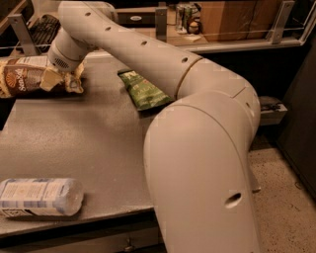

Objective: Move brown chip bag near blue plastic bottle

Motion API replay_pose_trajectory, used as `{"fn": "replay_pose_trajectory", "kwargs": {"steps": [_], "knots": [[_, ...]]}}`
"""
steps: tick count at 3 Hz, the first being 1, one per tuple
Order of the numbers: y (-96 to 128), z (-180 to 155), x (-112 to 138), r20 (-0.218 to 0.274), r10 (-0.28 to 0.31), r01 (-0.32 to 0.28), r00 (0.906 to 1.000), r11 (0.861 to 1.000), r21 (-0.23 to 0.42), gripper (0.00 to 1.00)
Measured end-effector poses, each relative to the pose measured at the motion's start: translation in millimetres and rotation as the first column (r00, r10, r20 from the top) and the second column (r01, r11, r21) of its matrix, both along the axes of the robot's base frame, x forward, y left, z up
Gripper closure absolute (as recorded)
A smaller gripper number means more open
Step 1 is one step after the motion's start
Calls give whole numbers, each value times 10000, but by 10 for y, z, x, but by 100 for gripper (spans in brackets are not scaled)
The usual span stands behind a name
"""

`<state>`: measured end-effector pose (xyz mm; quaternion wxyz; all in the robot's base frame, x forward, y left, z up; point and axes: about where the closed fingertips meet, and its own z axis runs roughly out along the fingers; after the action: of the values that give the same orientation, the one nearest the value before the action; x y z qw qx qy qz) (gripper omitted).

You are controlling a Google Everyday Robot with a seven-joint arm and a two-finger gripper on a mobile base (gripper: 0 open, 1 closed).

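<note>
The brown chip bag point(22, 79) lies at the far left of the grey table point(98, 143), partly cut off by the left edge of the view. My gripper point(53, 79) is down at the bag's right half, touching or just over it, and hides part of it. The blue plastic bottle point(42, 197) lies on its side at the table's front left corner, well apart from the bag and the gripper.
A green chip bag point(144, 90) lies at the back middle of the table, partly behind my arm point(148, 54). My large arm body point(207, 168) covers the table's right side. A metal rail point(276, 37) and a shelf with a can point(185, 12) stand behind.
</note>
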<state>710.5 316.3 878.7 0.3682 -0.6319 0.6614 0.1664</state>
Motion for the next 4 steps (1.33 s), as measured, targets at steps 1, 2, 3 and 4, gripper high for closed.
{"fn": "replay_pose_trajectory", "kwargs": {"steps": [1, 2, 3, 4], "knots": [[-49, 29, 58, 208, -395, 398, 9990, 9991, -126, 65], [-163, 280, 9, 796, -497, 499, 9956, 9988, -5, 96], [-224, 513, -100, 1314, -122, 110, 9912, 9999, 104, 100], [-284, 718, -414, 1646, 714, -754, 9838, 9970, 182, 100]]}}
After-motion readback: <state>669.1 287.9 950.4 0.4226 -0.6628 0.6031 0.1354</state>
